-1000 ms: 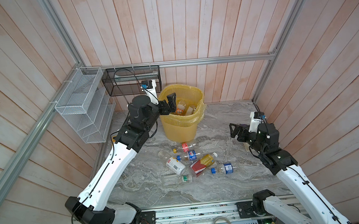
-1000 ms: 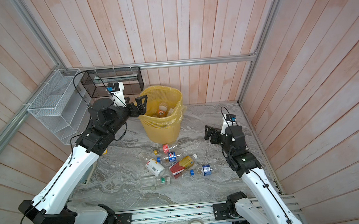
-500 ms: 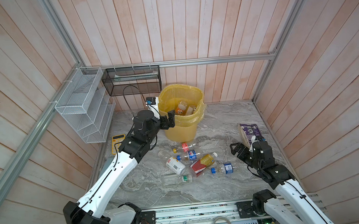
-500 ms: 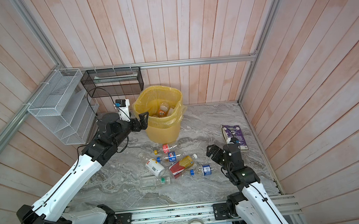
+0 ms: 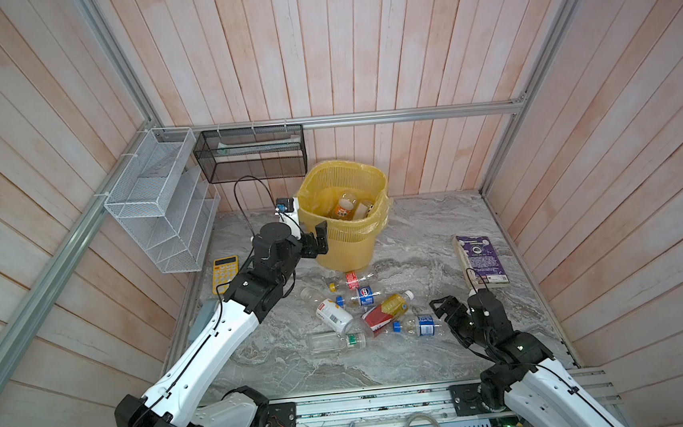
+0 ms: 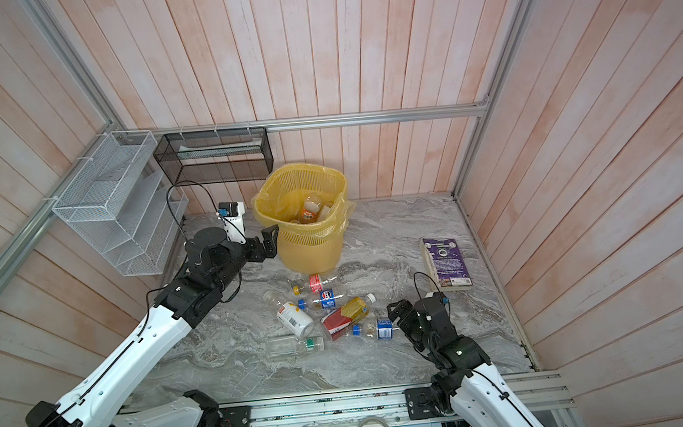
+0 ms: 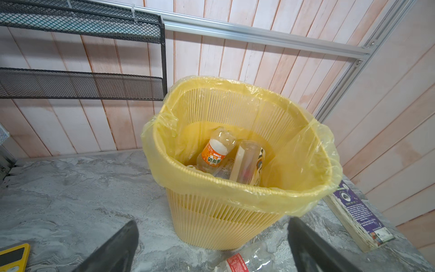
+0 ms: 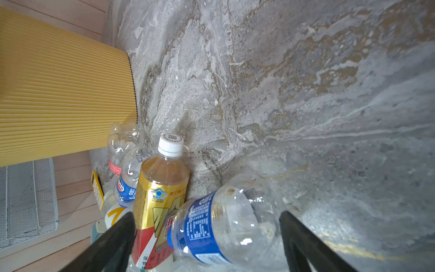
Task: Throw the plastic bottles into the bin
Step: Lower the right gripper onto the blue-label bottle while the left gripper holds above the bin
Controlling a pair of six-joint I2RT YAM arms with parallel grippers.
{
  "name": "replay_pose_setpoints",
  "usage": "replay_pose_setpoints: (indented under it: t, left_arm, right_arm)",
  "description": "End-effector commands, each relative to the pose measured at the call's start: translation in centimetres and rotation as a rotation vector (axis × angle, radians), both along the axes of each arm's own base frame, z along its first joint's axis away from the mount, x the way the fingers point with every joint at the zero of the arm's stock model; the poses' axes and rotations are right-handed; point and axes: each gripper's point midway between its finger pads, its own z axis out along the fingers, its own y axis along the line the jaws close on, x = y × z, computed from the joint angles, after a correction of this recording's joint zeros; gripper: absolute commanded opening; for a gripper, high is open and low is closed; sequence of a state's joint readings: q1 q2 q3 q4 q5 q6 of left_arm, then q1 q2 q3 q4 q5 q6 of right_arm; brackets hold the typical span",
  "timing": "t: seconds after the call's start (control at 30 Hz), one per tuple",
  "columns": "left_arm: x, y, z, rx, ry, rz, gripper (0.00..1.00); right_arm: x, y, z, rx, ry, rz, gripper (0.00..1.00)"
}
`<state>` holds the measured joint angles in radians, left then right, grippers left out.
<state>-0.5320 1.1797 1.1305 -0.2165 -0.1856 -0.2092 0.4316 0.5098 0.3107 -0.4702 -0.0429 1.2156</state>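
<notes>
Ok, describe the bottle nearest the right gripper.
In front of the yellow bin lies a heap of bottles. That bottle is at the heap's right end, beside the right gripper: clear, blue cap, blue label. The other blue-labelled bottle lies nearer the bin.

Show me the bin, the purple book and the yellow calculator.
bin (image 5: pixel 351 249): in a top view, on its outer lattice wall.
purple book (image 5: pixel 481 260): in a top view, middle of its cover.
yellow calculator (image 5: pixel 223 269): in a top view, on its keypad.
</notes>
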Motion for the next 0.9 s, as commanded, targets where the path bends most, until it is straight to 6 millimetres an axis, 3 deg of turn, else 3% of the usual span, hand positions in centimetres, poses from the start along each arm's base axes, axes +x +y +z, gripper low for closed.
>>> replay_pose_setpoints:
  t: [0.0,0.33,0.53,0.7,0.87]
  left_arm:
    - [-0.2,0.5,-0.1,0.0,-0.005,0.016,1.0]
    - [-0.8,1.2,-1.0,0.002,0.012,0.033,1.0]
    - [-1.3,1.5,-1.5,0.003,0.014,0.038,1.0]
    - [-1.6,1.8,-1.8,0.004,0.01,0.043,1.0]
    - [-1.9,2.3,-2.7,0.004,0.018,0.059,1.0]
  right_arm:
    - [0.1,0.9,-1.0,0.04,0.027,-0.006,0.96]
    - [0.1,0.4,-0.6,-0.064,0.059,0.011,0.98]
    - [-1.2,0.2,0.6,-0.067,0.096,0.029,1.0]
    - [-2.8,0.9,0.9,-0.022,0.171,0.065,1.0]
    - [-2.6,1.7,2.0,0.045,0.165,0.036,1.0]
